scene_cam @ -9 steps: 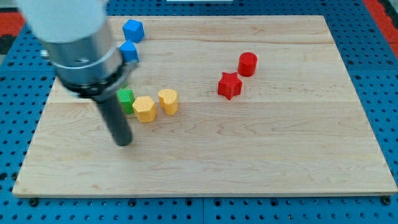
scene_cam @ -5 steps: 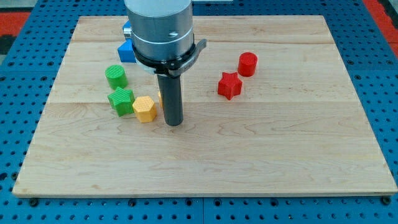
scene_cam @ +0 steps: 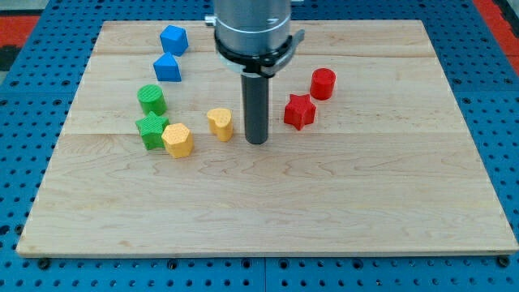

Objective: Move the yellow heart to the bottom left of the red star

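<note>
Yellow heart (scene_cam: pixel 220 124), red star (scene_cam: pixel 298 111), green star (scene_cam: pixel 152 130), pale wooden board (scene_cam: pixel 324 203).

A wide cylindrical housing, pale grey and smooth, fills the upper part; below it sits a darker metallic collar ringed by a black clamp with small side lugs; a straight dark rod ends in my tip (scene_cam: pixel 256 142).
</note>
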Robot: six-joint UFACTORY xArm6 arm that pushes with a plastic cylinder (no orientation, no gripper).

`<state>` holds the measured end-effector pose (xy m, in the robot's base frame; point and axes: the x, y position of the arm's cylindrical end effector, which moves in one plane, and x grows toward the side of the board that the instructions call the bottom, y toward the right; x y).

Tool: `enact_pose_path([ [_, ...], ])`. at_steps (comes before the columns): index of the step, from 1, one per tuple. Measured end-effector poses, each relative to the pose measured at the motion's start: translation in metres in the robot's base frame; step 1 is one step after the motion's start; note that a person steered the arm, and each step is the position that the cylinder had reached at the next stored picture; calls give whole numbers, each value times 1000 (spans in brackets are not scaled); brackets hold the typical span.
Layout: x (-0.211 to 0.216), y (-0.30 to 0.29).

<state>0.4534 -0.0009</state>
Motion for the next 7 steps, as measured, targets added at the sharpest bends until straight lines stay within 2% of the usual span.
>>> enact_pose_path([
  [1, -46, 8],
  [2, -74, -29],
  [4, -58, -125],
  [5, -28, -102],
  [6, -24, -40],
  [7, -11, -28],
])
